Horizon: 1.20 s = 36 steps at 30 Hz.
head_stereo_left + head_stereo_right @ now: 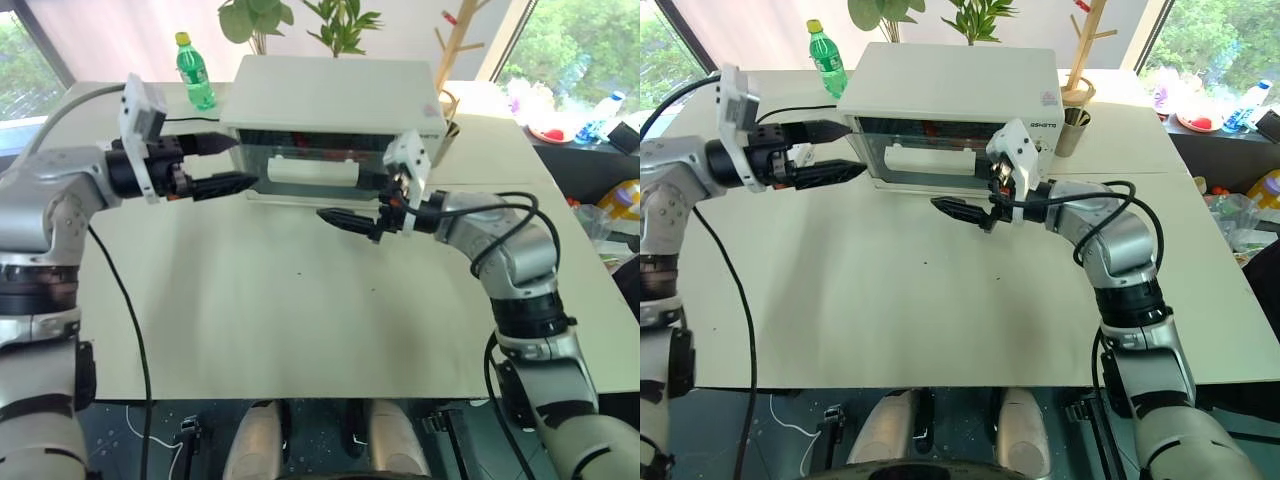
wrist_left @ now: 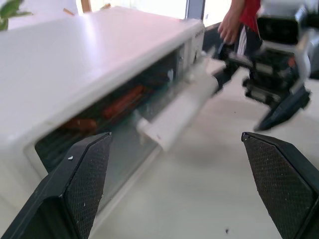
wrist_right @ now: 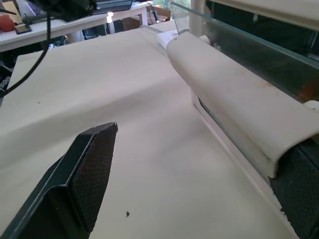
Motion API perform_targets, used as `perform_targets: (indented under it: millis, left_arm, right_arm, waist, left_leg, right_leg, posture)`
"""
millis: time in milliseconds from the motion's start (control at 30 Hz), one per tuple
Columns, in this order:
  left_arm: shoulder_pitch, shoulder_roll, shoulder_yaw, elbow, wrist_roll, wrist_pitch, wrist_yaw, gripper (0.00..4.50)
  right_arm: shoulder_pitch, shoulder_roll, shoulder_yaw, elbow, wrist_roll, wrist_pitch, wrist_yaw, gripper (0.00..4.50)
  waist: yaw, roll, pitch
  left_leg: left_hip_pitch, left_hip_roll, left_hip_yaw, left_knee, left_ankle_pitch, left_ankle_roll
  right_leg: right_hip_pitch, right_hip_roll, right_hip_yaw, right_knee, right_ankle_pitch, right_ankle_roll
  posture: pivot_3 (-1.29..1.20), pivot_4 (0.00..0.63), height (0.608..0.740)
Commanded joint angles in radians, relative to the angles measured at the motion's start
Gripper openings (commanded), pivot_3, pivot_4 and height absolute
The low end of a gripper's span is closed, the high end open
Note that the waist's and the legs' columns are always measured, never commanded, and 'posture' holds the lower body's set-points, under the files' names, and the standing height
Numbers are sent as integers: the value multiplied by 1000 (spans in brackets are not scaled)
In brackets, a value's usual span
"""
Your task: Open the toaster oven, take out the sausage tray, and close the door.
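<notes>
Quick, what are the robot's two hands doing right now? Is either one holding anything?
Left gripper: open, holding nothing, beside the toaster oven's left end.
Right gripper: open, holding nothing, by the door's handle.

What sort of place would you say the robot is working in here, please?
Probably an office or lab set up for testing, not a home kitchen: the toaster oven sits on a plain work table, with large windows behind and a cluttered desk alongside.

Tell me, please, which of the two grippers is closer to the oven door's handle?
The right gripper: it hangs just before the white bar handle, while the left gripper sits off the oven's left end.
</notes>
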Motion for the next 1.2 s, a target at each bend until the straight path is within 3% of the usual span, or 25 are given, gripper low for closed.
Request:
perform_targets:
  millis: [33,400,533,733,1200]
  left_arm:
    - [-70,-14,-8,40,23,-20,-1,4400]
    - [-245,-74,-72,324,157,-158,-58,4400]
    - [-281,-82,-112,424,225,-248,-114,3176]
    - [-267,-87,-160,493,313,-374,-185,87]
    - [-206,-135,-166,521,373,-450,-199,32]
  right_arm:
    - [29,17,-16,-119,51,15,-25,4500]
    - [134,49,-14,-180,61,28,-117,4500]
    - [174,56,-13,-189,56,23,-139,4500]
    - [201,60,-18,-206,60,22,-166,4500]
    - [261,-15,-74,-280,94,49,-190,4500]
  waist:
    - [-2,0,0]
    - [0,0,0]
    - [0,0,0]
    - [-1,0,0]
    - [1,0,0]
  left_leg:
    - [0,0,0,0,0,0]
    - [0,0,0,0,0,0]
    - [0,0,0,0,0,0]
    - [0,0,0,0,0,0]
    - [0,0,0,0,0,0]
  right_leg:
    - [0,0,0,0,0,0]
    - [0,0,0,0,0,0]
    - [0,0,0,0,0,0]
    - [0,0,0,0,0,0]
    - [0,0,0,0,0,0]
  posture:
    - [0,150,717]
    - [0,150,717]
    - [0,150,717]
    - [0,150,717]
    - [0,150,717]
